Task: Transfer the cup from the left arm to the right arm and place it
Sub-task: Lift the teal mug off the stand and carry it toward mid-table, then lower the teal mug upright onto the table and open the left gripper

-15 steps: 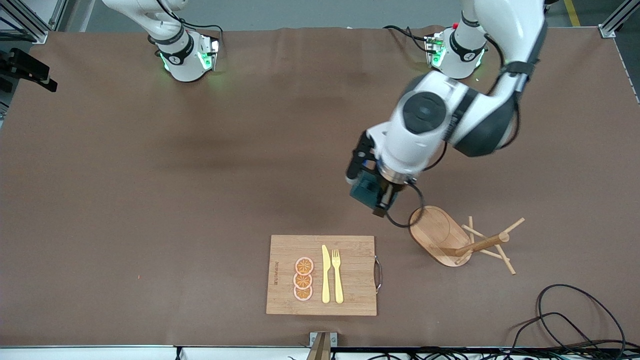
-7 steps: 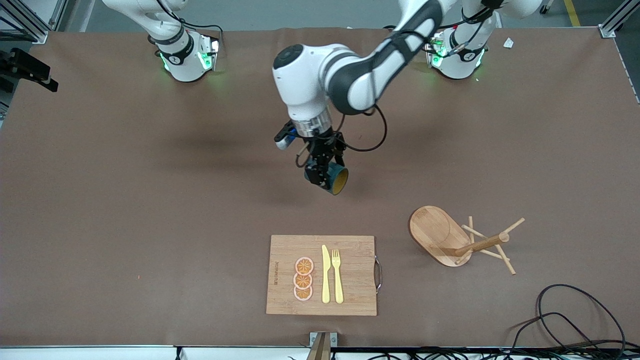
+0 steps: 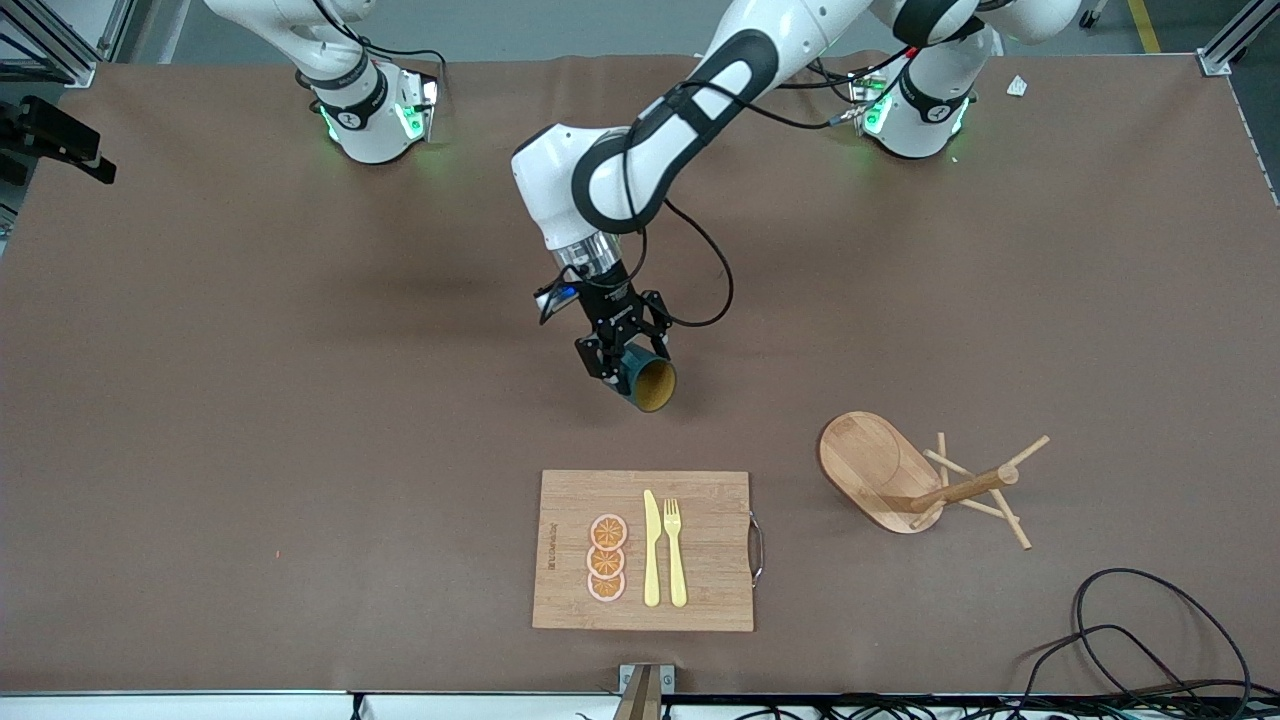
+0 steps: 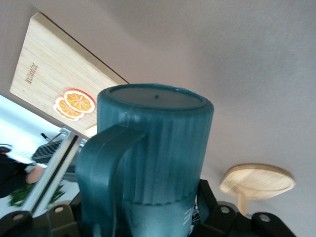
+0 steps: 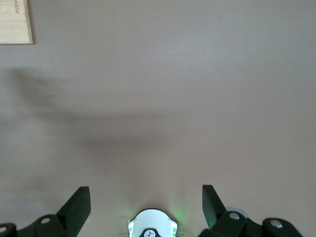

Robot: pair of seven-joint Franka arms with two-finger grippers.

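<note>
1. I have the small dark teal-green ribbed mug with the mustard-yellow inside (image 3: 645, 381) clamped between the fingers of the left gripper (image 3: 612, 362), up in the air over bare brown table (image 3: 250, 400) about mid-table, above the patch just off the bamboo cutting board (image 3: 643, 550).
2. The mug lies tilted on its side: its long axis runs out from the gripper, and in the front view its open mouth faces the camera and slightly toward the left arm's end. In the left wrist view its closed base points away from the fingers and its side handle (image 4: 106, 168) faces the camera.
3. The right gripper (image 5: 145, 197) is at the far left edge of the front view; its own wrist view shows its fingers (image 5: 76, 205) spread wide over empty table, waiting high near its base. So the left arm is far nearer the mug; I judge the right arm must travel to mid-table for the handover.
4. The board carries three orange slices (image 3: 606, 558), a yellow knife (image 3: 651, 548) and a yellow fork (image 3: 676, 550).
5. The wooden peg rack (image 3: 915, 478) stands upright, empty, toward the left arm's end.
</note>
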